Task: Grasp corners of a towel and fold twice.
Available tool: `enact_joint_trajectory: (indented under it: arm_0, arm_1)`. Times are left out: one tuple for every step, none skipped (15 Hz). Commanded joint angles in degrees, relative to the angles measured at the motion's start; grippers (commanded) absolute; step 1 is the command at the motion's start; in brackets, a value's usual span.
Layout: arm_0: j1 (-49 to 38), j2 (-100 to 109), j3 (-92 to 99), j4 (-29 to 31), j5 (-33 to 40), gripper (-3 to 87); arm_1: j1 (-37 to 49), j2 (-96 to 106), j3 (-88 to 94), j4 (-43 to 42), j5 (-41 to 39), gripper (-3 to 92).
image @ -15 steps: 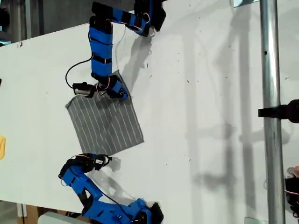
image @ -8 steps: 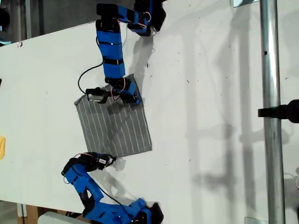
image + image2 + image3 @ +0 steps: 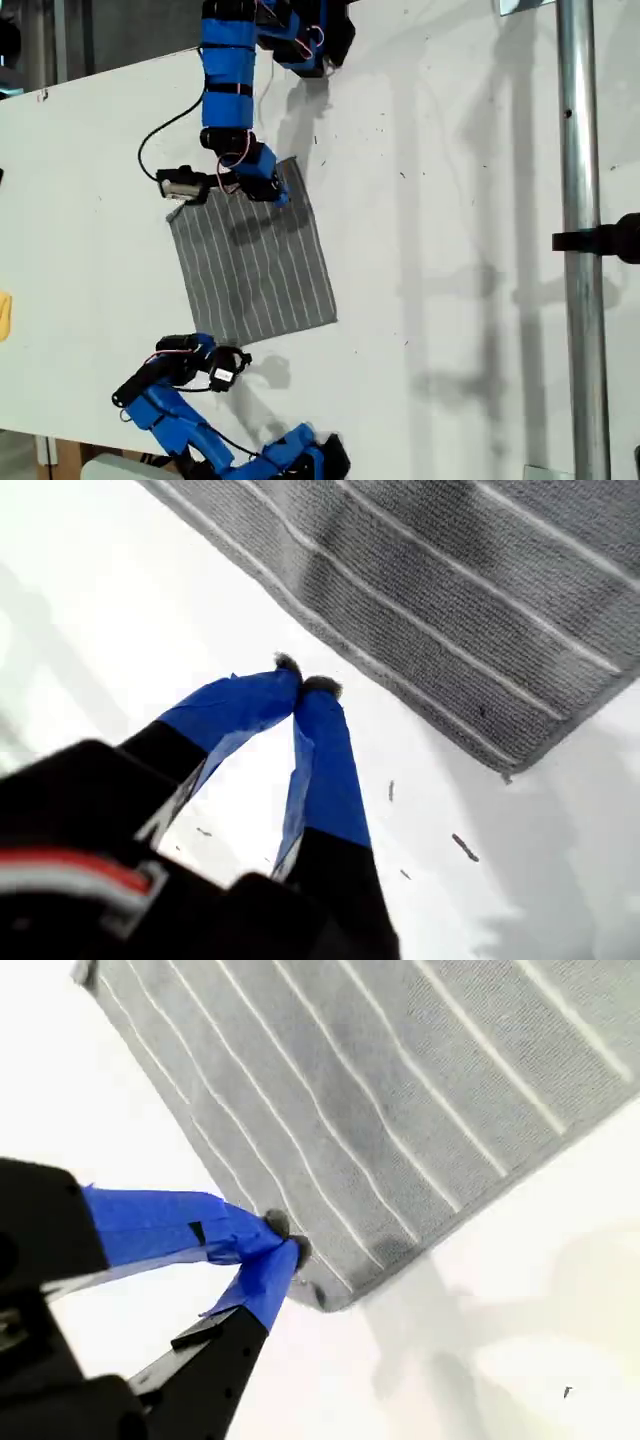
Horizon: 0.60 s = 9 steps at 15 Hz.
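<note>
On the white table [image 3: 450, 200], the grey white-striped towel [image 3: 255, 265] lies flat, both jaws together.

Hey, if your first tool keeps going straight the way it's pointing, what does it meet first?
Probably the towel's near edge, close to a corner. My first tool is shut and sits just short of it over bare table; if it is angled steeply, it may touch the table first.
</note>
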Motion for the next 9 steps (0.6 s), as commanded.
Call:
enact_joint_trajectory:
  arm_0:
    - [4.92, 12.04, -2.37, 2.55, -1.58, -2.7]
    - [7.12, 16.35, -1.41, 2.99, -2.64, -2.7]
    - [9.76, 20.74, 0.44, 3.08, -3.96, -2.8]
    - [12.74, 25.05, 2.81, 3.16, -5.89, -2.8]
    - [15.91, 29.18, 5.63, 3.16, -8.35, -2.8]
    - [19.16, 33.31, 8.61, 3.16, -10.9, -2.8]
    - [22.41, 36.91, 11.07, 3.16, -12.92, -2.8]
    - [25.84, 40.25, 12.92, 3.16, -16.08, -2.8]
    - [29.36, 42.45, 13.97, 3.16, -18.46, -2.8]
  arm_1:
    - [3.43, 14.24, -3.69, 6.86, -3.6, -0.3]
    - [4.83, 18.46, -4.92, 11.16, -5.98, -0.3]
    - [6.06, 21.71, -7.12, 16.44, -8.44, -0.3]
    - [7.03, 24.61, -9.4, 20.92, -11.25, -0.3]
    - [7.82, 26.46, -12.3, 26.02, -13.36, -0.3]
    - [8.17, 27.69, -15.21, 30.94, -15.64, -0.3]
    - [8.0, 28.74, -17.67, 34.89, -17.67, -0.3]
    - [7.73, 29.36, -19.69, 38.23, -18.72, -0.3]
    - [7.03, 29.62, -21.18, 40.61, -19.78, -0.3]
